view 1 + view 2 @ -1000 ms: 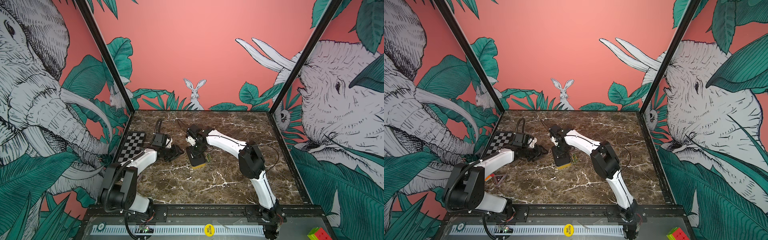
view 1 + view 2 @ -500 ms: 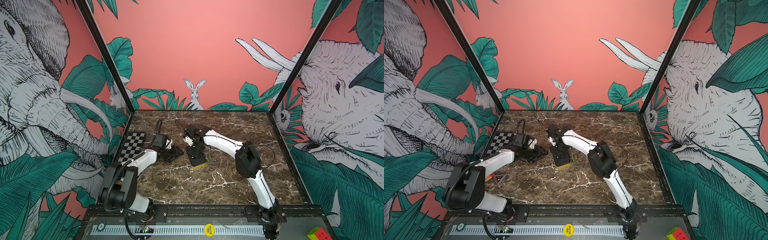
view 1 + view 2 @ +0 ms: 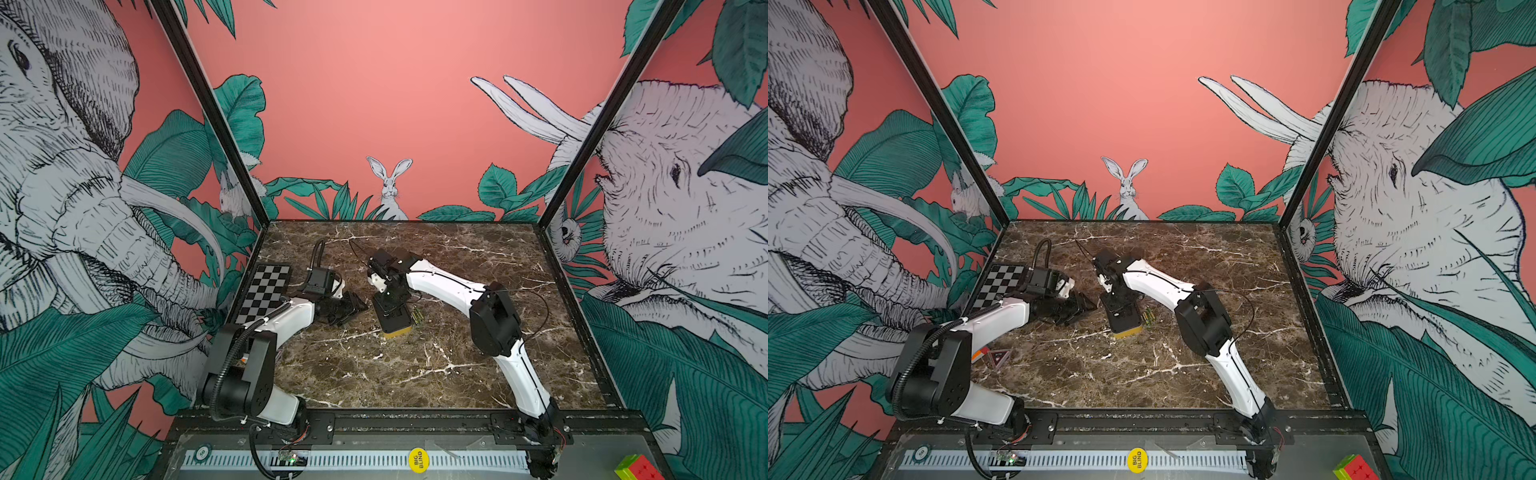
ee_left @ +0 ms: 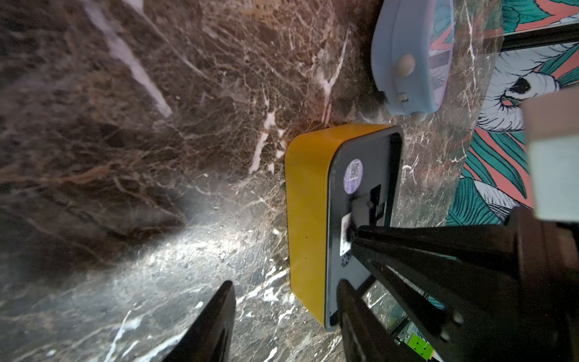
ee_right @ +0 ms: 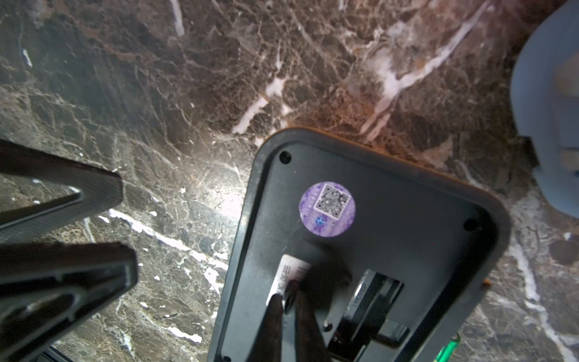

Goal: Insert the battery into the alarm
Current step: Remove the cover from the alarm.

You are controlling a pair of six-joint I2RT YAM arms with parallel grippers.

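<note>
The alarm [image 3: 395, 324] is lying face down on the bench [image 3: 415, 374], with its back compartment [image 5: 387, 297] standing open and the green batteries lying beside it; whether any battery is seated inside I cannot tell. The right gripper [image 5: 288, 301] is touching the alarm's back just beside that compartment, its jaws shut and empty, and how far the seating step has got is unclear. The left gripper [image 3: 355, 305] is resting just beside the alarm, its jaws half open and holding nothing. Next, the right tips are probably needing to shift onto a battery and pick it up.
</note>
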